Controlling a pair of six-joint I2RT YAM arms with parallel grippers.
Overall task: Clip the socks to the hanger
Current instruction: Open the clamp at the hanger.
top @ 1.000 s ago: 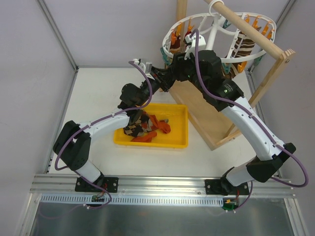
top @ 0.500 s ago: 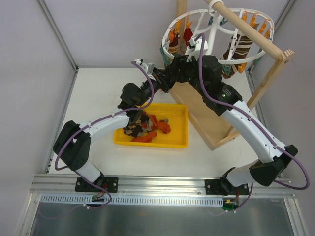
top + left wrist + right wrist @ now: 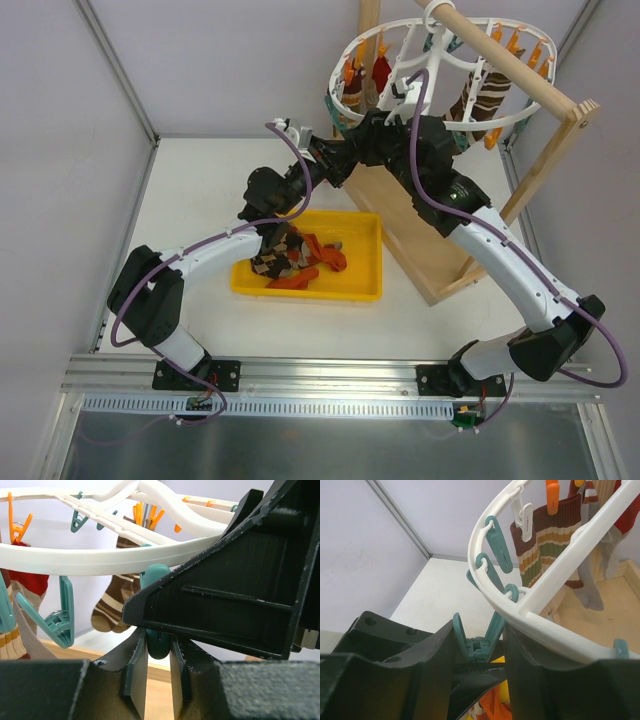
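Note:
The white hanger (image 3: 510, 120) hangs from a wooden rod, and its rim (image 3: 75, 562) crosses both wrist views. Both grippers meet at its near-left rim. My left gripper (image 3: 159, 644) (image 3: 328, 160) is shut on the lower tip of a teal clothespin (image 3: 159, 647); no sock shows between its fingers. My right gripper (image 3: 480, 630) (image 3: 362, 125) is part open around the V-shaped handles of a teal clothespin (image 3: 481, 639) under the rim (image 3: 555, 630). Brown striped socks (image 3: 112, 605) (image 3: 545, 545) and a red one (image 3: 381, 70) hang clipped. More socks (image 3: 300, 260) lie in the yellow tray.
The yellow tray (image 3: 360, 295) sits mid-table under the left arm. A wooden stand with a box base (image 3: 420, 230) and a slanted rod (image 3: 520, 70) carries the hanger at the back right. Spare teal and orange pegs (image 3: 498, 542) dangle along the rim.
The hanger ring has swung and turned a little. My right gripper has stayed at about the same height. The left arm has stayed put.

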